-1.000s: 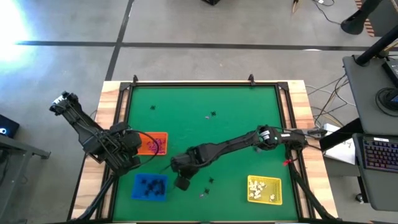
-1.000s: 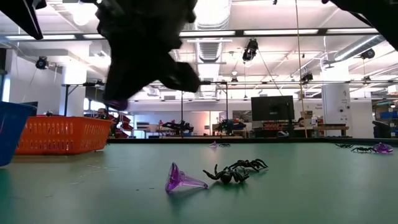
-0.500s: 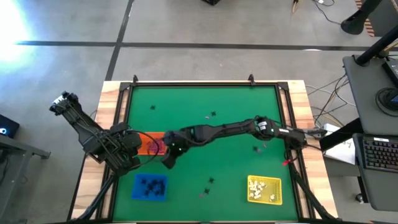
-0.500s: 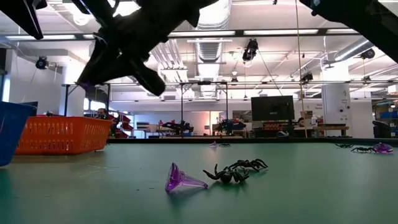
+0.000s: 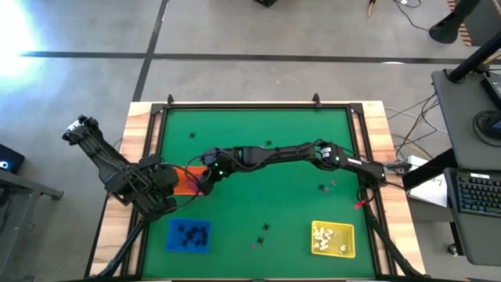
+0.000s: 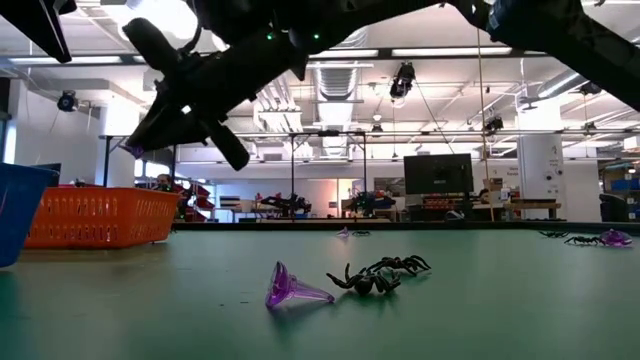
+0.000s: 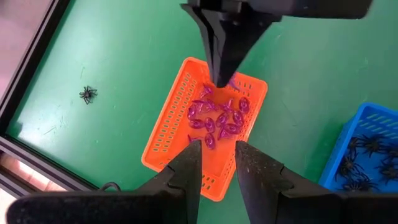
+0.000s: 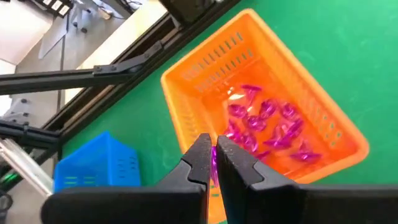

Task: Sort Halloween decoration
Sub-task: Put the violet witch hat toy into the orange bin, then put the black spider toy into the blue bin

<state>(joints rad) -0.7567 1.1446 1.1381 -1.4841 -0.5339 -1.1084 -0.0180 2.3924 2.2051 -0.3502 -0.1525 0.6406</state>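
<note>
Purple trinket (image 8: 214, 167) clamped in right jaws (image 8: 214, 163), above orange tray (image 8: 200, 81), left jaws (image 7: 213, 152) apart

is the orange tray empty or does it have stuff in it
Not empty. The orange tray holds a cluster of purple trinkets, seen in both wrist views.

Blue tray (image 7: 373, 155) cut off at edge; orange tray (image 5: 185, 185) partly hidden under right gripper (image 5: 205, 178).

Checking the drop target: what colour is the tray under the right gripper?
Orange tray, holding purple trinkets; the left wrist view shows it best.
</note>
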